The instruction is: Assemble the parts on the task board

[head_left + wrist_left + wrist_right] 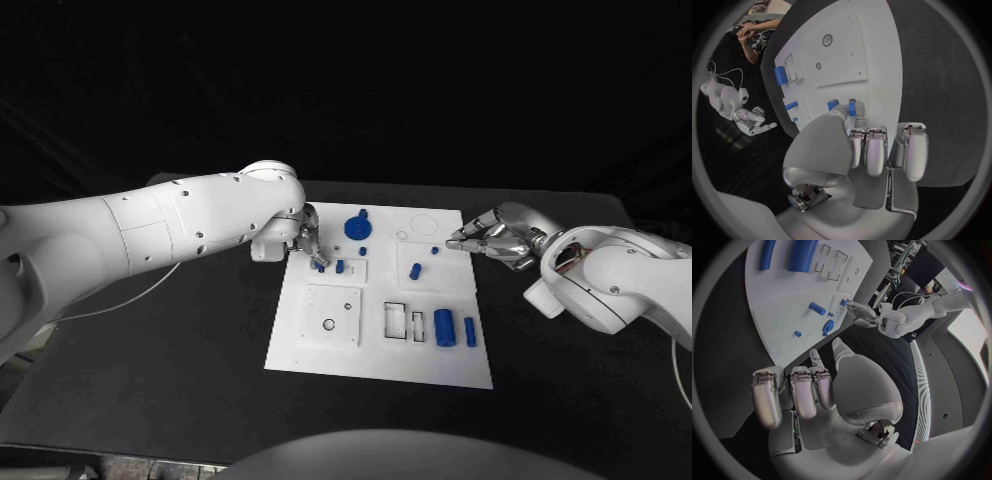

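Two robot hands work at the white task board (378, 350), which lies flat in the middle of the black counter (173, 380). The left robot hand (306, 240) is over the board's left upper part, its fingertips (850, 111) touching a small blue peg (339, 266) that stands beside a second peg (319, 265); whether it truly pinches the peg cannot be told. The right robot hand (490, 240) hovers at the board's right edge, fingers curled in and holding nothing. Further blue parts rest on the board: a round knob (358, 226), a short cylinder (415, 270), and two bars (446, 327) near the lower right.
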